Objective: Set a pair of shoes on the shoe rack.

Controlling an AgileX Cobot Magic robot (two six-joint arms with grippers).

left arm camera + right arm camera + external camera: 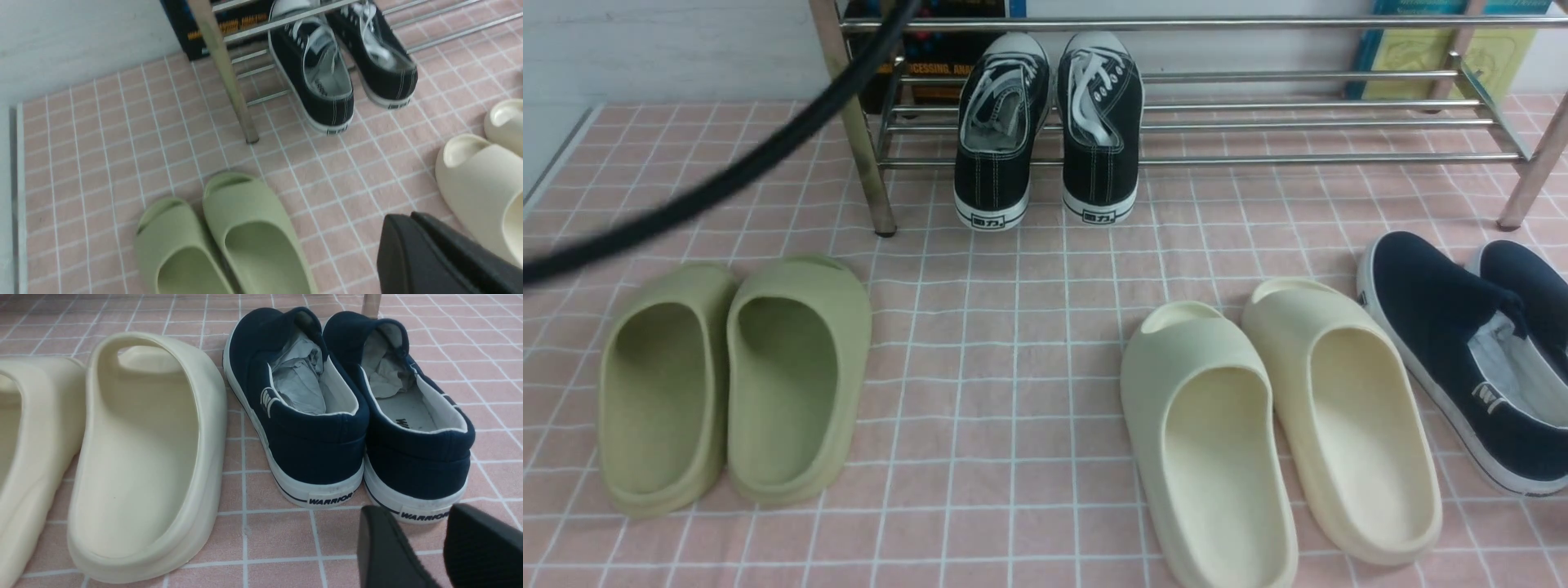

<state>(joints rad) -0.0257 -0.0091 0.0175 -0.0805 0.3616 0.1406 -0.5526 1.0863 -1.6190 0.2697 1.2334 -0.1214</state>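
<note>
Blk sneakers [1045, 131] on rack [1258, 159], apart from L gripper [402, 220], clenched, nothing held.

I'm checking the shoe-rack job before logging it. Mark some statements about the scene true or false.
1. Both black sneakers sit on the shoe rack. True.
2. The olive slides are on the rack. False: they stand on the floor.
3. The sneakers' heels face the camera in the front view. True.
4. The right gripper holds a navy slip-on. False: it holds nothing.
</note>
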